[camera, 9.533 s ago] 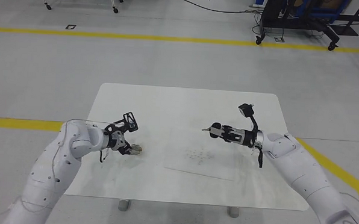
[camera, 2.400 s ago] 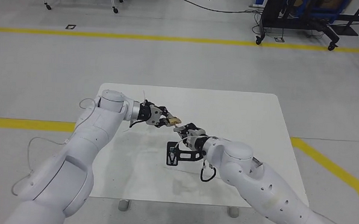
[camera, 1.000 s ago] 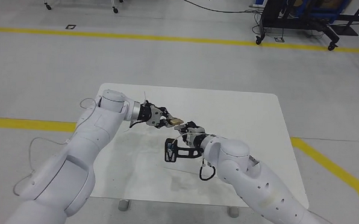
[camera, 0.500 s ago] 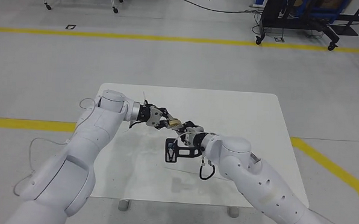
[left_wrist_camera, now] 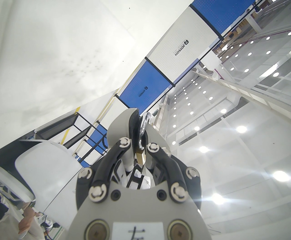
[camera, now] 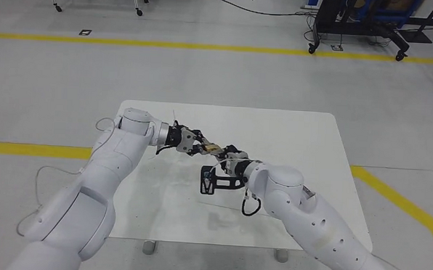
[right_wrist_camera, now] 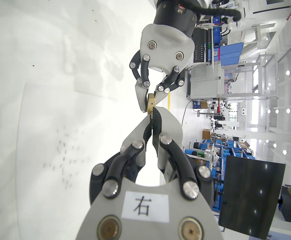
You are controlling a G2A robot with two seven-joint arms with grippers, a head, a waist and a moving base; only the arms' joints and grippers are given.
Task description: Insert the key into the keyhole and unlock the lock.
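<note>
The left hand (right_wrist_camera: pixel 149 100) grips the lock (right_wrist_camera: pixel 150 105). The right hand (right_wrist_camera: pixel 152 118) is pinched shut, likely on the key, touching the lock's end. Next, open the right hand, then close it again.

Grey floor (camera: pixel 204 76), yellow lines (camera: pixel 206 45), white table (camera: pixel 304 131), blue wall panels (left_wrist_camera: pixel 145 87), ceiling lights (left_wrist_camera: pixel 241 129).

A white table (camera: pixel 304 131) bears small dark scuff marks (right_wrist_camera: pixel 64 159). Beyond its far edge lie a yellow floor line (camera: pixel 206 45) and a black cart (camera: pixel 363 26).
</note>
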